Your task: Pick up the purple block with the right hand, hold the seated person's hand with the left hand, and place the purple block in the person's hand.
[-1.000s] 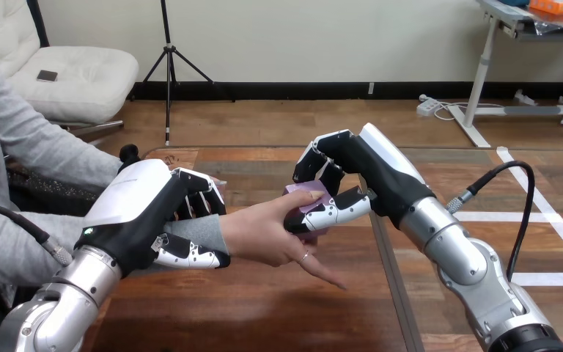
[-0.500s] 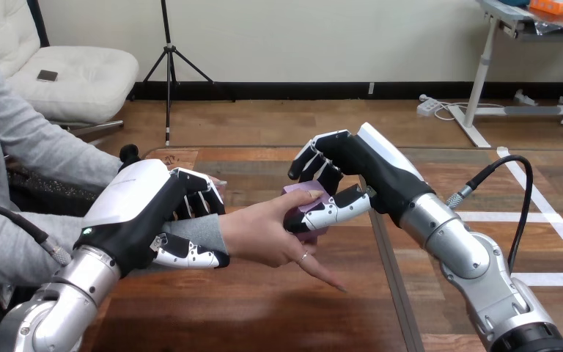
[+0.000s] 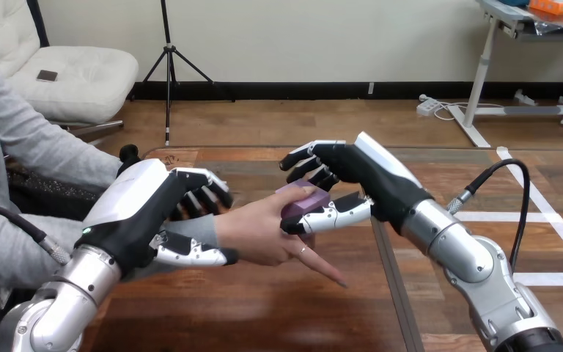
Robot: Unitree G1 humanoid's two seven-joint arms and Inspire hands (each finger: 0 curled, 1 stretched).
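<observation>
Head view, read left to right from the person's hand [image 3: 260,236], which I take as the landmark. Left of it, the left robot hand [image 3: 141,213] is wrapped round the person's wrist, fingers [image 3: 209,192] arched over the grey sleeve and thumb underneath, though the fingers look a little looser than they did a second ago. The person's hand itself lies side-on over the counter [image 3: 264,315], one finger pointing down toward the wood. At its far end sits the purple block [image 3: 298,204], held in the palm with the person's thumb resting on its top edge. Right of the landmark, the right robot hand [image 3: 366,183] has changed most. Its fingers, curled down over the block a second ago, have lifted clear and now spread wide above it, and only its thumb lies along the block's near side, touching or nearly so. I judge the release to be essentially made, with the block's weight now carried by the person. What remains for me is to draw the right arm back without nudging the block, then free the wrist. The counter beneath is dark wooden planking, bare around the landmark, with a seam running toward me just right of it.
</observation>
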